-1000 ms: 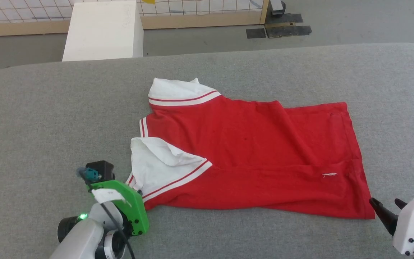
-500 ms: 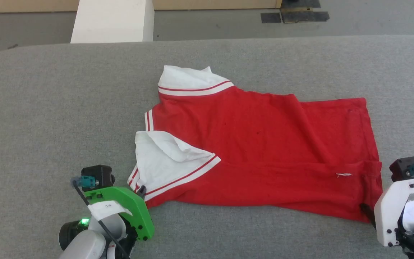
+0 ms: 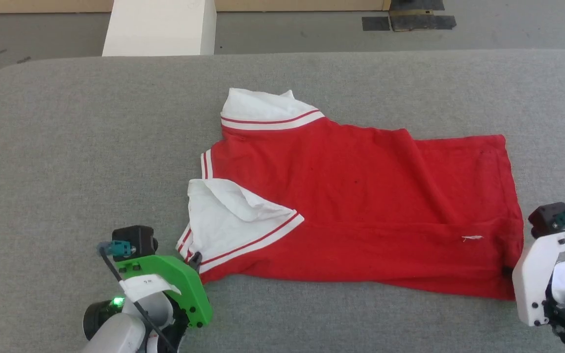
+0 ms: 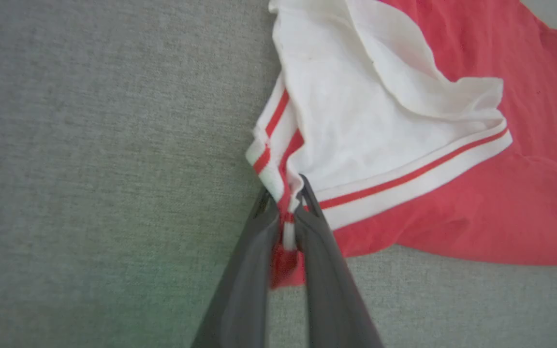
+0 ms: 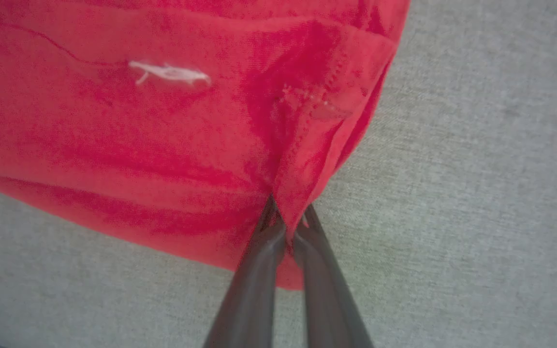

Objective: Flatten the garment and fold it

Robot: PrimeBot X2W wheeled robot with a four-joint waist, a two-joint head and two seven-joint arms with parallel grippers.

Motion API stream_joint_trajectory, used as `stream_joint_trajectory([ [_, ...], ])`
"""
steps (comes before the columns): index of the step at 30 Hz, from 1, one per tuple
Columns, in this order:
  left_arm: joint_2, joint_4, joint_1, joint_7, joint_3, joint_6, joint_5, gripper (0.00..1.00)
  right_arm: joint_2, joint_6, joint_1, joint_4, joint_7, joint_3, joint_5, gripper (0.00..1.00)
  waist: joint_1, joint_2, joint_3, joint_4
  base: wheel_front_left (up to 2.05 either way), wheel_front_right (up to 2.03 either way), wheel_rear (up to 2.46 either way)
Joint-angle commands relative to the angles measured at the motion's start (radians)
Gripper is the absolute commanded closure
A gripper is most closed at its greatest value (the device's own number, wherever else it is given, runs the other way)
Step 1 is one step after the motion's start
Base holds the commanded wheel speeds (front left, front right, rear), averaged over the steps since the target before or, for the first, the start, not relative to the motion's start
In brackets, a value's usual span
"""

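The garment (image 3: pixel 356 206), a red shirt with white sleeves and red-white trim, lies spread on the grey table, collar end to the left and hem to the right, its near edge folded over. My left gripper (image 3: pixel 195 259) is at the near-left corner, shut on the striped trim of the white sleeve (image 4: pixel 356 130), which the left wrist view shows pinched between the fingers (image 4: pixel 283 203). At the near-right corner my right gripper (image 3: pixel 508 270) is shut on the red hem (image 5: pixel 307 159), the cloth caught between its fingertips (image 5: pixel 285 217).
The grey fabric-covered table (image 3: pixel 66 147) reaches out on all sides of the shirt. Beyond its far edge a white box (image 3: pixel 160 27) stands on the floor, with dark patches (image 3: pixel 407 19) on the floor at the back right.
My right gripper moved in to the shirt's near-right hem corner and shut on it. The camera tilted down early on. The left gripper kept its hold on the sleeve.
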Motion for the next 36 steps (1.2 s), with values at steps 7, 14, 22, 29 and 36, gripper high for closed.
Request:
stream_joint_trajectory([
  [7, 0.027, -0.04, 0.014, -0.018, 0.052, -0.004, -0.028, 1.0, -0.042, -0.002, -0.058, -0.011, -0.013, -0.034, 0.018, 1.0, 0.0, 0.0, -0.088, 0.009, 0.0, 0.0, 0.0],
  [14, 0.092, -0.17, 0.111, 0.047, 0.086, 0.042, -0.063, 1.0, -0.078, -0.002, -0.006, -0.061, 0.056, -0.05, 0.048, 1.0, 0.0, 0.0, -0.15, 0.028, 0.0, 0.0, 0.0],
  [22, 0.105, -0.177, 0.24, 0.098, 0.079, 0.086, -0.104, 1.0, -0.055, -0.002, 0.104, -0.049, 0.09, -0.057, 0.04, 1.0, 0.0, 0.0, -0.149, 0.024, 0.0, 0.0, 0.0],
  [29, 0.058, -0.025, 0.229, 0.075, 0.053, 0.02, -0.132, 1.0, -0.019, -0.002, 0.13, 0.059, 0.063, -0.027, 0.015, 1.0, 0.0, 0.0, -0.137, 0.014, 0.0, 0.0, 0.0],
  [36, 0.051, 0.05, 0.179, 0.052, 0.055, -0.015, -0.128, 0.0, -0.001, -0.002, 0.098, 0.115, -0.007, -0.027, 0.016, 0.0, 0.0, 0.0, -0.141, 0.003, 0.0, 0.0, 0.0],
])
